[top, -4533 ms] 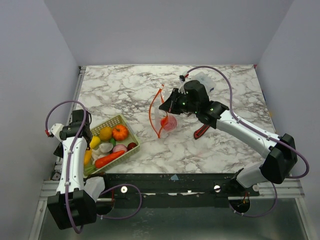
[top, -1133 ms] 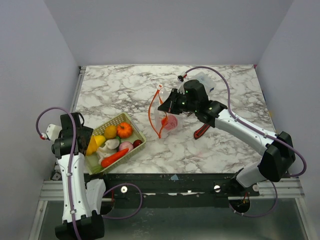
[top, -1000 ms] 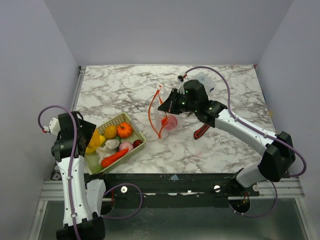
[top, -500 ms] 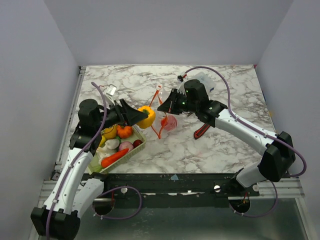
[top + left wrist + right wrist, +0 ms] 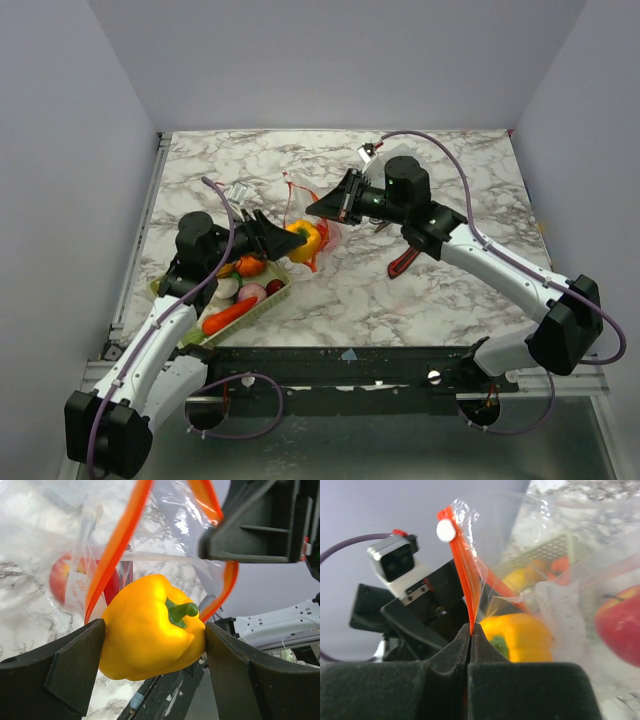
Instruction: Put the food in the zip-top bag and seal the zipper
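the left jaws, set wide, clamp a yellow pepper (image 5: 150, 625) right at the mouth of the zip-top bag (image 5: 170, 520). the right jaws pinch tight on the bag's orange zipper (image 5: 465, 580), holding the mouth up above the desk (image 5: 250, 160). a red apple (image 5: 620, 622) lies inside the bag. a carrot (image 5: 225, 318) rests in the green basket (image 5: 281, 290).
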`<action>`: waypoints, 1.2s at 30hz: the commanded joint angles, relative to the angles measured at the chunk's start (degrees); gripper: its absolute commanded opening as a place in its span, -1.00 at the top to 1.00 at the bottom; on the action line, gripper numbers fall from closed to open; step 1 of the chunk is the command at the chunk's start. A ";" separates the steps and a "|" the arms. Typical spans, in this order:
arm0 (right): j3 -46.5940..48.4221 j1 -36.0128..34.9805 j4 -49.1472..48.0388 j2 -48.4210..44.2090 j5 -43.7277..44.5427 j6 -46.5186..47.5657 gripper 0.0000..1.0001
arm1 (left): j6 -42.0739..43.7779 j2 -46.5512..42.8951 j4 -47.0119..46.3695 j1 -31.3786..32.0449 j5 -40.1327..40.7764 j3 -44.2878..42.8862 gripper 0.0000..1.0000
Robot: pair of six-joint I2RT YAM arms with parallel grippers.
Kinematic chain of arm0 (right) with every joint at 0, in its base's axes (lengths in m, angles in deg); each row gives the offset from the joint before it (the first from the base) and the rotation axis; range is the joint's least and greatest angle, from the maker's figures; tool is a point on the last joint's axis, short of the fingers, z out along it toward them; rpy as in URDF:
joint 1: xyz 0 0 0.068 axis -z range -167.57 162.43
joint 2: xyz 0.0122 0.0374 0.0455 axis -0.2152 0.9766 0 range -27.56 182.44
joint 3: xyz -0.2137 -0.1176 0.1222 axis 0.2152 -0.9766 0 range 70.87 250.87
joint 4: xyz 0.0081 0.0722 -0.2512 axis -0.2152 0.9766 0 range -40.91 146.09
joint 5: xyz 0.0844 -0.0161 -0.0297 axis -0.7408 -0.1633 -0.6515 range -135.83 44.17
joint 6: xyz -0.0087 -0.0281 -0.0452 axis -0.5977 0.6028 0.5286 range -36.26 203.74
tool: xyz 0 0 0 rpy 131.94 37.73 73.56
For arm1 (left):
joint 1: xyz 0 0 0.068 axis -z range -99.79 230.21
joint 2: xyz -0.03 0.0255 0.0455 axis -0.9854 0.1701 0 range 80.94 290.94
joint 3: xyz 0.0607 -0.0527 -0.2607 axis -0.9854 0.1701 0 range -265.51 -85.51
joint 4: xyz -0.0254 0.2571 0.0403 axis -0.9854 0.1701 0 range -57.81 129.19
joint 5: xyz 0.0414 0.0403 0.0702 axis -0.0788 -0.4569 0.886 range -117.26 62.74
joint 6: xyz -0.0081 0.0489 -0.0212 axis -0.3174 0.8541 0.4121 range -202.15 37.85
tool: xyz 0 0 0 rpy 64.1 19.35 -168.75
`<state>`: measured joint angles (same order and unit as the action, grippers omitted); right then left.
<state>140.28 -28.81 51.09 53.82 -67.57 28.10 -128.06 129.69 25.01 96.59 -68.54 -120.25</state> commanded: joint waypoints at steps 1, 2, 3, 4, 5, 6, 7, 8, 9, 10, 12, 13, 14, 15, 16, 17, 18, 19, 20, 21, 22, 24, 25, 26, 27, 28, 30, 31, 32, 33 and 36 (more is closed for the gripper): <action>-2.77 0.19 -9.90 -1.41 -7.59 -7.90 0.99 | 1.22 1.45 1.12 0.44 5.99 -3.11 1.00; -3.53 0.18 -12.18 -1.19 -8.44 -9.64 0.99 | 1.45 2.18 1.83 0.70 6.87 -3.95 1.00; -4.35 0.23 -13.91 -0.95 -8.89 -10.88 0.99 | 1.46 2.63 2.86 1.13 8.97 -4.79 1.00; -4.92 0.13 -15.27 -0.62 -9.10 -12.14 0.99 | 1.28 2.94 3.38 1.77 10.71 -5.51 1.00; -5.66 0.10 -16.45 -0.25 -9.23 -13.17 0.99 | 1.20 3.17 3.53 2.39 11.97 -6.07 1.00; -6.14 0.12 -17.32 -0.01 -9.20 -14.26 0.99 | 1.18 3.47 4.55 3.24 13.80 -7.12 1.00; -6.75 0.11 -18.05 0.28 -8.99 -15.04 0.99 | 1.18 3.77 5.32 4.02 15.08 -8.01 1.00; -7.15 0.14 -18.31 0.42 -8.69 -15.64 0.99 | 0.95 4.08 6.64 4.72 16.42 -8.98 1.00; -7.73 0.12 -18.62 0.57 -8.33 -16.07 0.99 | -0.43 4.18 7.76 5.01 17.24 -9.66 1.00; -8.60 0.17 -19.14 0.63 -8.00 -16.74 0.99 | -2.79 3.75 9.05 5.06 18.40 -9.67 1.00; -10.55 0.10 -20.98 0.60 -7.47 -18.49 0.99 | -10.35 2.24 11.02 5.02 23.45 -8.23 1.00; -11.14 0.06 -22.17 0.68 -7.28 -19.40 0.99 | -14.22 1.62 11.42 5.13 26.09 -7.46 1.00; -11.45 -0.03 -23.06 0.78 -7.35 -20.01 0.99 | -19.01 1.46 13.25 5.55 28.58 -7.46 1.00; -11.62 -0.13 -23.68 1.03 -7.44 -20.59 0.99 | -21.75 1.89 16.69 6.23 31.13 -8.50 1.00; -11.70 -0.21 -24.45 1.22 -7.53 -21.05 0.99 | -22.96 3.22 19.09 6.75 32.12 -9.91 1.00; -11.74 -0.18 -25.09 1.25 -7.53 -21.55 0.99 | -22.58 4.46 22.63 7.47 33.75 -12.07 1.00; -11.70 -0.17 -25.56 1.24 -7.40 -21.82 0.99 | -21.87 6.35 25.67 8.45 36.67 -13.82 1.00; -11.75 -0.25 -25.81 1.19 -7.02 -22.13 0.99 | -21.61 7.86 28.80 9.14 39.20 -15.15 1.00; -11.71 -0.17 -25.98 1.03 -6.56 -22.32 0.99 | -21.30 8.97 29.35 9.61 40.73 -15.34 1.00; -11.66 -0.17 -26.16 0.98 -6.29 -22.58 0.99 | -20.79 9.97 28.71 9.72 40.83 -14.99 1.00; -11.71 -0.23 -26.39 0.95 -6.08 -22.78 0.99 | -20.51 10.80 28.25 9.72 39.83 -14.81 0.95; -11.82 -0.24 -26.29 1.00 -5.69 -22.68 0.99 | -16.22 11.32 25.10 9.71 35.37 -14.46 0.35; -11.78 -0.12 -25.24 0.93 -5.24 -22.24 0.99 | -13.28 10.40 22.74 9.72 32.95 -13.68 -0.02; -11.93 -0.08 -24.40 0.59 -4.75 -21.64 0.99 | -11.84 8.59 20.34 9.72 32.25 -12.11 -0.34; -12.29 0.05 -23.77 0.18 -4.14 -21.25 0.99 | -10.27 6.59 16.69 9.68 30.81 -10.01 -0.50; -12.82 0.23 -23.44 -0.16 -3.82 -20.87 0.99 | -8.77 4.31 14.39 9.61 30.39 -8.47 -0.66; -13.73 0.77 -23.01 -0.85 -3.47 -20.66 0.99 | -5.68 2.31 16.51 9.27 29.74 -8.89 -0.79; -14.08 1.18 -23.01 -0.96 -3.49 -20.76 0.99 | -4.33 1.88 18.60 8.96 28.60 -9.74 -0.80; -14.41 1.35 -23.01 -1.14 -3.44 -20.82 0.99 | -3.07 1.47 20.23 8.78 27.25 -10.68 -0.81; -14.64 1.59 -23.01 -1.16 -3.42 -20.83 0.99 | -1.92 1.00 20.94 8.67 25.52 -10.97 -0.82; -14.96 1.67 -23.22 -1.05 -3.66 -20.66 0.99 | 1.74 -0.53 22.66 8.41 20.04 -12.27 -0.97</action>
<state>126.01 -27.63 28.41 54.28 -72.05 6.90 -134.46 131.16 45.22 105.66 -39.95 -129.82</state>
